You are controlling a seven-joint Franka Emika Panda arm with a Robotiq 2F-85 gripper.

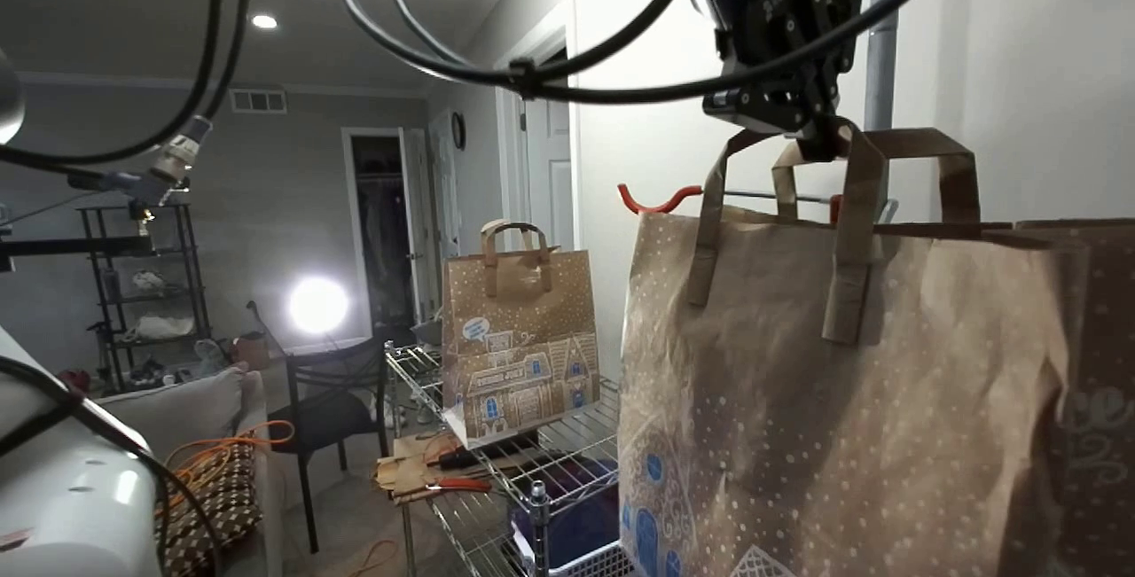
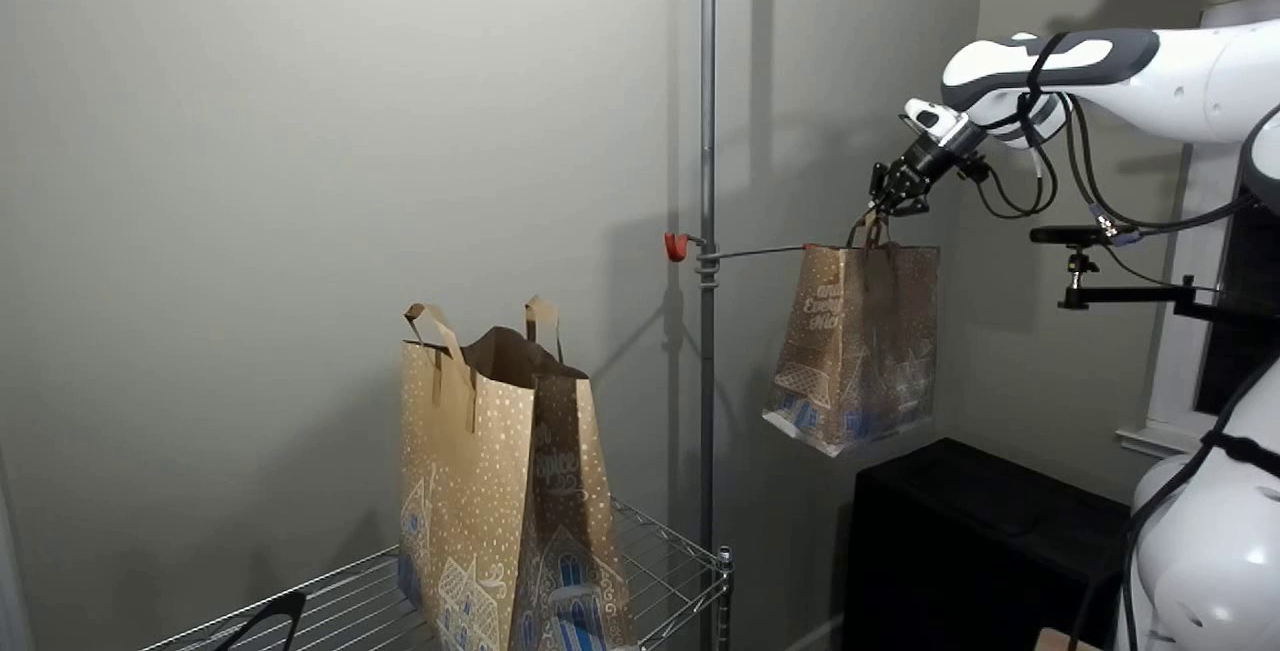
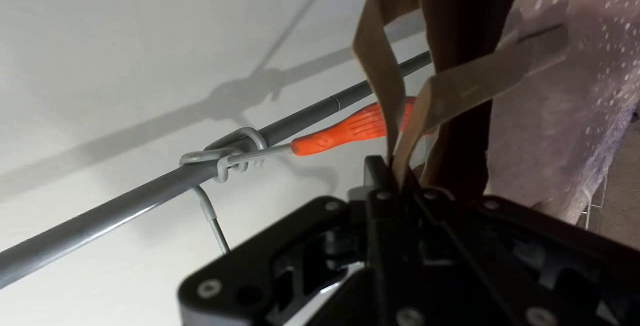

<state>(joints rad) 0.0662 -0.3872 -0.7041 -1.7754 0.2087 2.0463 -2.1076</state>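
My gripper (image 1: 820, 147) is shut on a paper handle (image 1: 856, 231) of a brown shopping bag (image 1: 851, 435) with white dots and blue house prints. The gripper also shows in an exterior view (image 2: 876, 206), where the bag (image 2: 860, 341) hangs upright in the air. In the wrist view two straps (image 3: 470, 85) run together between the fingertips (image 3: 397, 176). Whether both handles are pinched cannot be told. An orange-coated hook (image 3: 340, 130) on a grey pole (image 3: 125, 201) lies behind the straps, close to the bag's top. Whether it passes through a handle is unclear.
A second similar bag (image 2: 470, 471) stands open on a wire rack (image 2: 690, 601). Another red hook (image 2: 676, 247) is on the pole's far side. A black-covered box (image 2: 960, 531) stands below the held bag. Cables (image 1: 621, 89) loop along the arm. A wall is close behind the pole.
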